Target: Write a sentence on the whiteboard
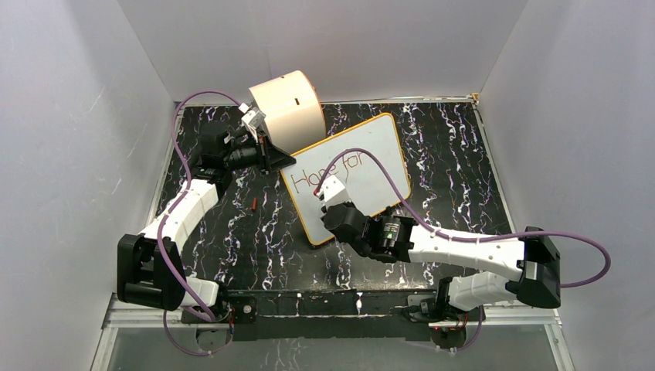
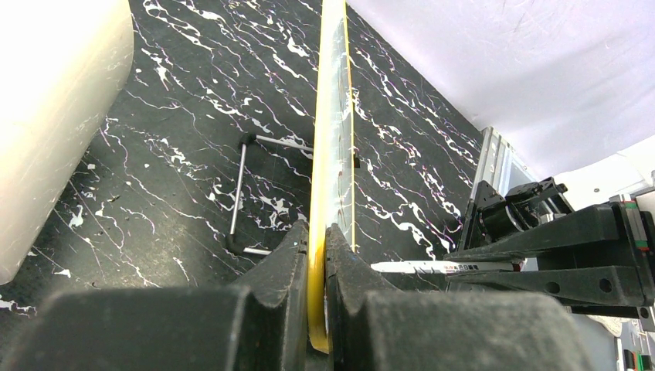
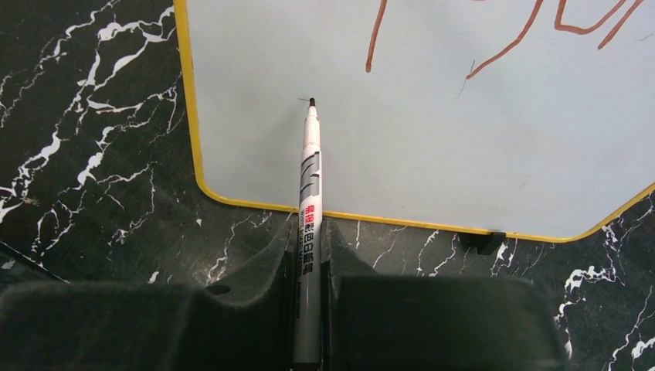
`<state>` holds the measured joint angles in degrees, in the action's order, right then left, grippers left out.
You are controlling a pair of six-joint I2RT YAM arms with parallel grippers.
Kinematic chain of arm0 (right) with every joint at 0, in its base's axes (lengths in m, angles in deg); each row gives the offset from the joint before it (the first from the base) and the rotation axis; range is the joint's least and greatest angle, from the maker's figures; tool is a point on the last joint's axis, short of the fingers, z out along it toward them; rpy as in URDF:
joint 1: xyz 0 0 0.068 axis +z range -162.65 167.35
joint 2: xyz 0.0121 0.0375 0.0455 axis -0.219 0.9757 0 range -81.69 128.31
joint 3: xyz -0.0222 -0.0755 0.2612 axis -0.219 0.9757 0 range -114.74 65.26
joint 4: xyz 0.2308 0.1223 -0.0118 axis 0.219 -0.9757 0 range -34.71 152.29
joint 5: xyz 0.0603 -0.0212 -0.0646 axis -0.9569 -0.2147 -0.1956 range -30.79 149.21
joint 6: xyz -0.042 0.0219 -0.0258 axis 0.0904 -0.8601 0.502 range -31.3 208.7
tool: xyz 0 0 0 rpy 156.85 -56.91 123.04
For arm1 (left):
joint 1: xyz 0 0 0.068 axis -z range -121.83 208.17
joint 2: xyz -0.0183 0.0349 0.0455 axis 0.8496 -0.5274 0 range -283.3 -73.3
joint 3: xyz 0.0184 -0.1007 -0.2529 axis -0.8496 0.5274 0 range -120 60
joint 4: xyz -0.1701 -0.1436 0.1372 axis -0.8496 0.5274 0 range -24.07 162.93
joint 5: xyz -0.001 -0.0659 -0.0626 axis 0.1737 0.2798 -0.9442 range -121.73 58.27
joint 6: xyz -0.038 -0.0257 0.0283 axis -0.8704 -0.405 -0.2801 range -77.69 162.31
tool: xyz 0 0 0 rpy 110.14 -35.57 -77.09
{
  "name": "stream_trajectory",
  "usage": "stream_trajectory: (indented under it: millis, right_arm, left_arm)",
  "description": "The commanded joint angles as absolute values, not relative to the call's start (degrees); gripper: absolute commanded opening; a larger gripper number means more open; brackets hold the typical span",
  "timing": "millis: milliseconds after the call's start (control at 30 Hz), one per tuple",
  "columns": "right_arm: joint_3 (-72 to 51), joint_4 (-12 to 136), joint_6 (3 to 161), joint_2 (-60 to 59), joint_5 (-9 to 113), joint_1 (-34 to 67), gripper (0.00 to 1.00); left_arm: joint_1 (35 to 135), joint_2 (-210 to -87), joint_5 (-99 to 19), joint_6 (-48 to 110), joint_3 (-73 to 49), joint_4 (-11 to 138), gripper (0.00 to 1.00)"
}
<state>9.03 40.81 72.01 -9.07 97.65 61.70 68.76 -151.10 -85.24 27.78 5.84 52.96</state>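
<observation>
Top external view: the whiteboard [image 1: 382,131] reads "Hope for" in red-brown writing [image 1: 317,178]. Left gripper [image 2: 317,232] pinches its edge; right gripper [image 3: 309,232] clamps a marker [image 3: 311,170], label print unreadable.

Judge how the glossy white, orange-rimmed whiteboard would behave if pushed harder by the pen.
Likely stiff: the whiteboard looks straight edge-on though the left gripper clamps one corner only. Propped on a wire stand, it could tip or pivot under the white marker pen.
</observation>
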Motion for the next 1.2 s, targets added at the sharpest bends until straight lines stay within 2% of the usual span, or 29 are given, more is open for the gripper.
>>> stream_trajectory:
  millis: [0,567,1167]
  right_arm:
    - [5.4,45.8,71.5,-7.9,97.3,62.1,0.00]
    - [4.4,47.9,72.4,-4.4,97.5,62.3,0.00]
    - [3.1,37.8,68.1,-2.0,93.5,62.4,0.00]
  left_arm:
    - [69.6,-151.2,-81.8,31.1,6.9,56.3,0.00]
    - [69.7,-151.8,-81.9,31.1,6.8,56.3,0.00]
    - [69.6,-152.4,-82.2,31.0,6.7,56.0,0.00]
